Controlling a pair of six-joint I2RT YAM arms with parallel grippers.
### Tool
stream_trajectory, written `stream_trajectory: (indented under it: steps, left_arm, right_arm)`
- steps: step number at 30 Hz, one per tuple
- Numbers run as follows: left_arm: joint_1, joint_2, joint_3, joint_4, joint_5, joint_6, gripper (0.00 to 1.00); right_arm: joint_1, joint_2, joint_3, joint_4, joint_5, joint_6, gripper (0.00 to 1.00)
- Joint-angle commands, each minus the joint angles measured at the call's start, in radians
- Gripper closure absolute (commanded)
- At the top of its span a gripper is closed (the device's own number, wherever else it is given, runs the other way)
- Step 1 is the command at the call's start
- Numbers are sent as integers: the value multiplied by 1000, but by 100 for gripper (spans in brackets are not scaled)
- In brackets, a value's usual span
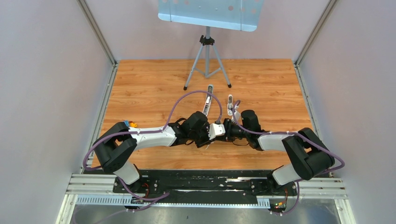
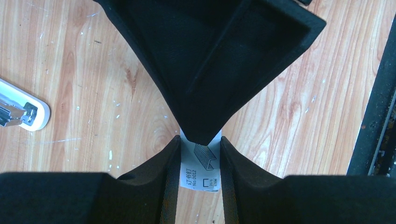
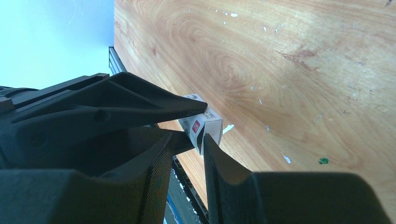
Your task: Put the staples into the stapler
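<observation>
A small white carton (image 2: 201,167) printed with a staple drawing hangs just above the wooden table (image 1: 149,84), and my left gripper (image 2: 200,161) is shut on its sides. The carton (image 3: 201,125) also carries a red mark. My right gripper (image 3: 187,136) meets it from the opposite side; its jaws stand apart, one fingertip (image 3: 206,139) at the carton's end, and I cannot tell whether it grips. The staples are hidden. The stapler (image 1: 208,99) lies beyond the grippers, with a second slim light piece (image 1: 229,105) beside it. One rounded stapler end (image 2: 23,111) shows metal inside.
A tripod (image 1: 207,60) with a light-blue panel (image 1: 210,14) stands at the back centre. Grey walls close in the table on both sides. A black rail (image 2: 373,116) runs along the near edge. Purple cables (image 1: 187,98) loop over the arms.
</observation>
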Motion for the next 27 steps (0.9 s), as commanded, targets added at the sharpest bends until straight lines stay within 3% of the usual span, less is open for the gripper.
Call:
stream_trajectory:
  steps: [1, 27]
  left_arm:
    - [2, -30, 4, 28, 28, 11, 68]
    - [2, -103, -41, 109, -6, 21, 68]
  right_arm:
    - [20, 16, -1, 40, -28, 13, 67]
    - [28, 99, -19, 204, -92, 136, 67]
